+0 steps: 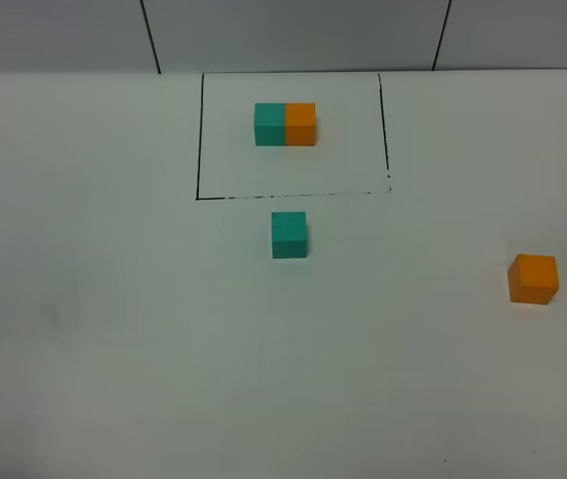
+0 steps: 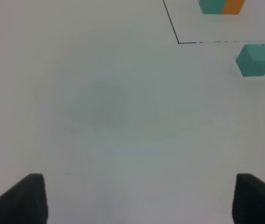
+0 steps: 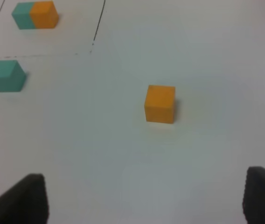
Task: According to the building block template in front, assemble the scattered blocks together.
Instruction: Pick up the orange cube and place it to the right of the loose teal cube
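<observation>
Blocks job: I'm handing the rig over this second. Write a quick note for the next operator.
Left gripper: jaws open, empty.
Right gripper: jaws open, empty, with the orange block ahead of it.
Template: inside the outline, teal on the left, orange on the right.
Teal block: just outside the outline's near edge.
Orange block: far off to the right, well apart from the teal block.
Done: nothing yet; neither block is held or joined.
Left: set the orange block flush against the teal block's right side, as in the template.
</observation>
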Available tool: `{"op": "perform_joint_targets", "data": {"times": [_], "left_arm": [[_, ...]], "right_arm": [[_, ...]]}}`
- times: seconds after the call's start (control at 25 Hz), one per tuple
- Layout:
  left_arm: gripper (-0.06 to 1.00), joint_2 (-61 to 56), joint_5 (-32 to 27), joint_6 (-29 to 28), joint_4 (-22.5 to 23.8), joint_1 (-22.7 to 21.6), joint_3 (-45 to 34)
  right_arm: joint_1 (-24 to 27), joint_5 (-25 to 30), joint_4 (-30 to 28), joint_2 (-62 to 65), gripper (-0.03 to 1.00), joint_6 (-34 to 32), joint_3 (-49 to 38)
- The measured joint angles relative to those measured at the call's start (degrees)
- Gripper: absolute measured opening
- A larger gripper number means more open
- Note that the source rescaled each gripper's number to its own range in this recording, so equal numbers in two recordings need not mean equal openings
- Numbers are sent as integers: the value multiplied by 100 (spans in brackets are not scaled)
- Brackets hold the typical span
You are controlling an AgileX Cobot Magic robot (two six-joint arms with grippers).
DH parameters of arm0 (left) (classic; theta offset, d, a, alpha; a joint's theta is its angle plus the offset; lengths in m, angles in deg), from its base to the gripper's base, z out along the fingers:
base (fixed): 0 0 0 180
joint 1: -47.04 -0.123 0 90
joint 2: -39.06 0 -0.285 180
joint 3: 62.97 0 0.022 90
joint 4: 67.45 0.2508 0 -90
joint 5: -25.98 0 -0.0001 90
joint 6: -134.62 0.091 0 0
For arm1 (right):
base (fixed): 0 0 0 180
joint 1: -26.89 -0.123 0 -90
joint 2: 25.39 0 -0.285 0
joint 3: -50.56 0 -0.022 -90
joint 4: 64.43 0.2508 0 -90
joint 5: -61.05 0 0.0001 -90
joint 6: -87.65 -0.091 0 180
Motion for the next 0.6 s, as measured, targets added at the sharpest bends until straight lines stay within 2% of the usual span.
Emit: {"op": "perform_joint_targets", "data": {"times": [0.6], "left_arm": [[69, 0, 0, 0, 0, 0, 0]], "right_arm": [[0, 0, 0, 0, 82, 0, 0]]}}
